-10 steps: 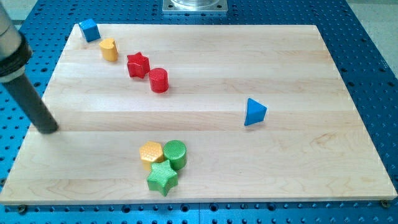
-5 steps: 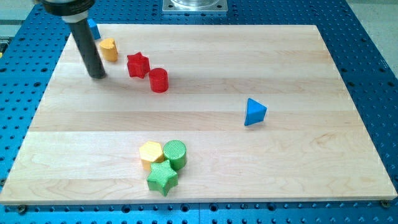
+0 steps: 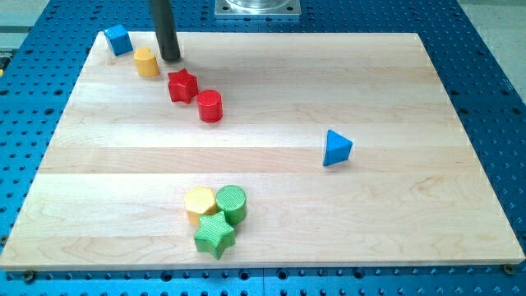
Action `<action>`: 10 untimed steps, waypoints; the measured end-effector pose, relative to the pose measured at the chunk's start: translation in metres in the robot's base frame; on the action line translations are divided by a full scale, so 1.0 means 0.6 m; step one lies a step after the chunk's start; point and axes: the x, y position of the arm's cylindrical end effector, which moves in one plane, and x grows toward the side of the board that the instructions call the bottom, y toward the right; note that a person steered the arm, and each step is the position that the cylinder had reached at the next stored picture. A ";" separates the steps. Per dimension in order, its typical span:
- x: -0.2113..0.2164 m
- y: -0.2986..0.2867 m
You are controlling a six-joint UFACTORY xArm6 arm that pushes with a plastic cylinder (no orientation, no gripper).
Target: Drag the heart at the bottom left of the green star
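The yellow heart (image 3: 146, 62) sits near the view's top left of the wooden board (image 3: 370, 90). My tip (image 3: 171, 58) stands just to the heart's right, close to it, and above the red star (image 3: 182, 85). The green star (image 3: 215, 235) lies near the view's bottom, left of centre, touching a yellow hexagon (image 3: 200, 203) and a green cylinder (image 3: 232, 202) above it.
A blue cube (image 3: 118, 39) sits at the board's top left corner. A red cylinder (image 3: 210, 106) lies lower right of the red star. A blue triangle (image 3: 335, 148) lies right of centre. The board's bottom edge runs just below the green star.
My tip has moved from the board's left edge up and to the right, ending just right of the yellow heart. The heart has turned and shifted slightly; the other blocks have not moved.
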 end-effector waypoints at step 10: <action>0.312 0.028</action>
